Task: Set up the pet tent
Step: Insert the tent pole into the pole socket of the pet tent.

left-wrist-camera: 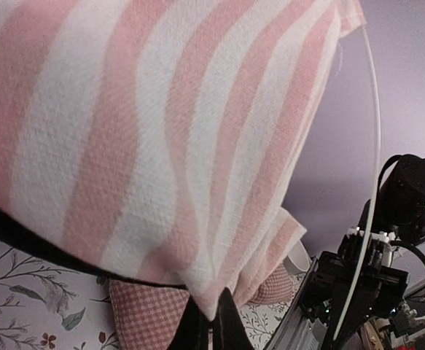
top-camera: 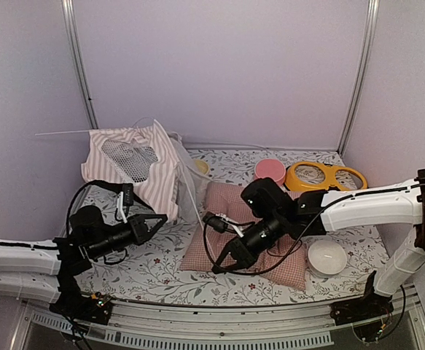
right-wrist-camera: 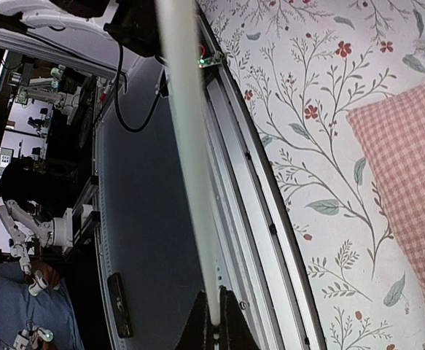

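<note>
The left gripper [top-camera: 160, 222] pinches the pink-and-white striped fabric pet tent [top-camera: 161, 182]; the right gripper [top-camera: 219, 267], over the pink checked square cushion [top-camera: 197, 254], clamps a thin white pole [right-wrist-camera: 186, 146].

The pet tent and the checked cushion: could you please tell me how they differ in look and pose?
The pet tent is pink-and-white striped with a mesh window; the cushion is pink checked. The tent stands slumped at the back left; the cushion lies flat mid-table. The left gripper pinches the tent's fabric edge; the cushion is ungripped, the right gripper holding a white pole. Both are soft pink fabric.
</note>
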{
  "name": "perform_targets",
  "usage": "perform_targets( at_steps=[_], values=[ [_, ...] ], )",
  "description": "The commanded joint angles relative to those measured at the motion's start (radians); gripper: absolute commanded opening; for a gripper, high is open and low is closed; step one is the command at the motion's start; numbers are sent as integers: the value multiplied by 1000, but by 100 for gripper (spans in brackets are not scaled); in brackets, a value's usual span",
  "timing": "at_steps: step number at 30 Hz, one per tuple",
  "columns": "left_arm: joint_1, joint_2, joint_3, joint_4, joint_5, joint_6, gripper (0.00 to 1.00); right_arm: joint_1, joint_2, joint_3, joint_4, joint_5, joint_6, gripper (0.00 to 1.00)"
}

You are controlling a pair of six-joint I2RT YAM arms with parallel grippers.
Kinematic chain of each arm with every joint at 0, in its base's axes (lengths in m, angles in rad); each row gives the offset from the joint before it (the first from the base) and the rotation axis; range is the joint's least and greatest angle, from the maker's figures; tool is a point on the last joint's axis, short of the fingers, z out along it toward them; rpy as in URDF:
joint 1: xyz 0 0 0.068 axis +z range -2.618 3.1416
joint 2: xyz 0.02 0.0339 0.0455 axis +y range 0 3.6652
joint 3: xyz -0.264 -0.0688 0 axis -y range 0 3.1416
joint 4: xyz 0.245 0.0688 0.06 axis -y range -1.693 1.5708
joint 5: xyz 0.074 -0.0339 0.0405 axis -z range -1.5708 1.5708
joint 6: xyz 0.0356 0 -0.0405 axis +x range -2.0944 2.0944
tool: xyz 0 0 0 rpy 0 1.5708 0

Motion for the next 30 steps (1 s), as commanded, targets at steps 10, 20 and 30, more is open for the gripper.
perform_targets(
  at_steps=[10,20,30],
  values=[
    [-237,-116,27,-174,-41,33,0,-7,27,152,193,209,106,0],
    [-348,-133,3,-183,-140,12,0,-7,26,235,213,269,130,0],
    [-412,-142,-13,-224,-193,-17,0,-7,23,305,251,344,120,0]
  ],
)
